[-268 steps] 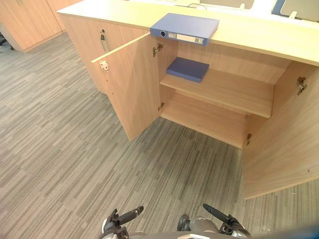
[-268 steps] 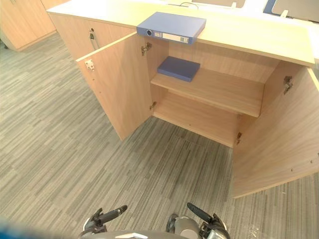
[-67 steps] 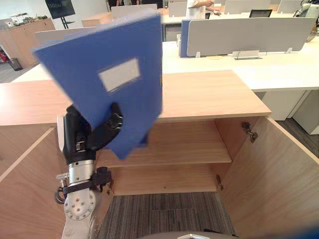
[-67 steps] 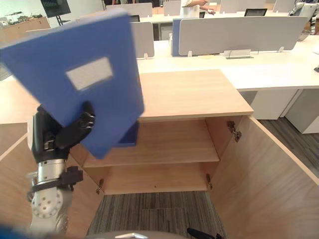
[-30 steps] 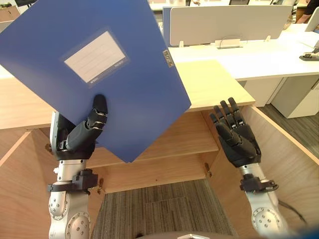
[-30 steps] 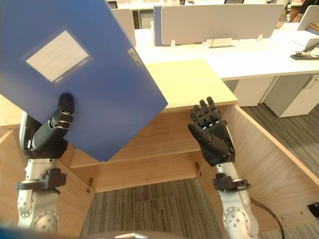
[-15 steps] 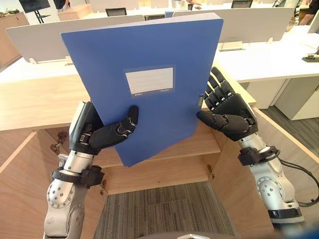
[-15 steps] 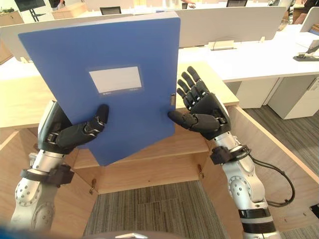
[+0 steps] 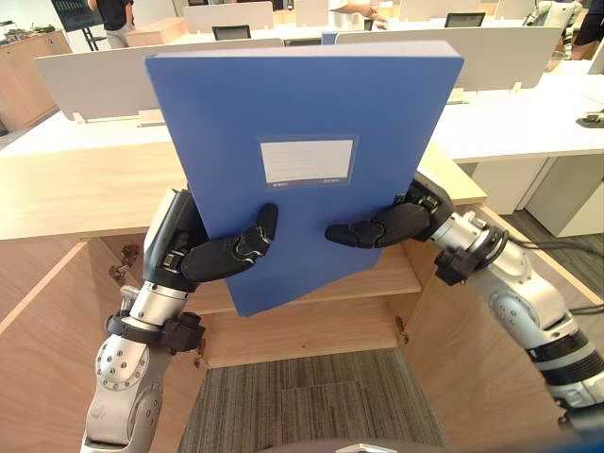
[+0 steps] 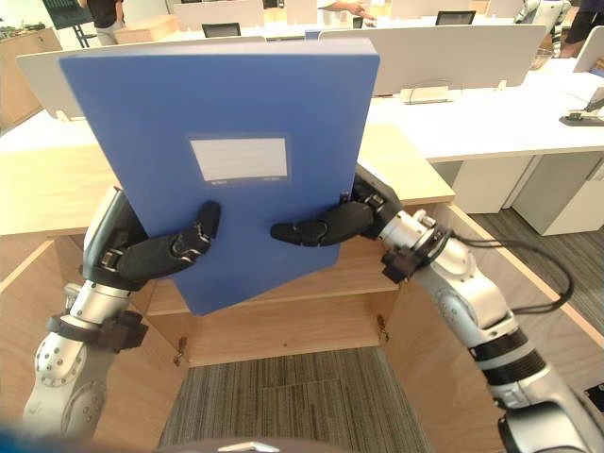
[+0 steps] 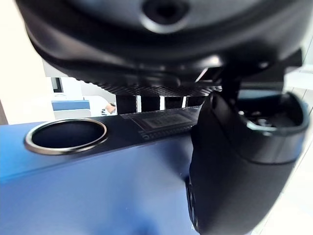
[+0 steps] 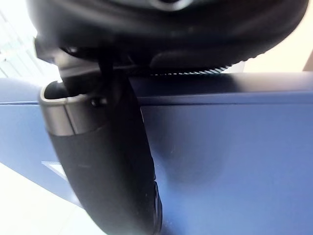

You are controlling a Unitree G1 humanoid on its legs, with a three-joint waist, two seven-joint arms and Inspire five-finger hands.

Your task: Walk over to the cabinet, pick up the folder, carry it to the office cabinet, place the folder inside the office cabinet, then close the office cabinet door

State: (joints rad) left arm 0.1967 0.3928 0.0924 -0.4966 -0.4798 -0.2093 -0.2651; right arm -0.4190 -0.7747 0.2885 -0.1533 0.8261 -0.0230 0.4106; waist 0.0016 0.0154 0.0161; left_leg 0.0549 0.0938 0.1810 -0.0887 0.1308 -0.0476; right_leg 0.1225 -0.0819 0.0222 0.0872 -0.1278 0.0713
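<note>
A big blue folder (image 9: pixel 302 113) with a white label stands upright in the air close before me, above the open office cabinet. My left hand (image 9: pixel 212 257) grips its lower left part, thumb on the front face and fingers hidden behind. My right hand (image 9: pixel 377 229) is starting to close on the lower right edge the same way, its thumb lying flat across the front. In the left wrist view the thumb (image 11: pixel 234 166) presses on the folder's front cover. The right wrist view has the thumb (image 12: pixel 107 166) on the blue cover (image 12: pixel 234 161).
Below the folder the wooden cabinet stands open, with a shelf (image 9: pixel 401 274), its right door (image 9: pixel 472 368) swung out and its left door (image 9: pixel 47 349) too. The cabinet top (image 9: pixel 75 193) runs left. White desks with grey partitions (image 9: pixel 528 57) lie behind; people stand far back.
My right hand, open beside the folder's right edge half a second ago, has moved around it with the thumb over the front. The folder now stands straighter and a little to the right.
</note>
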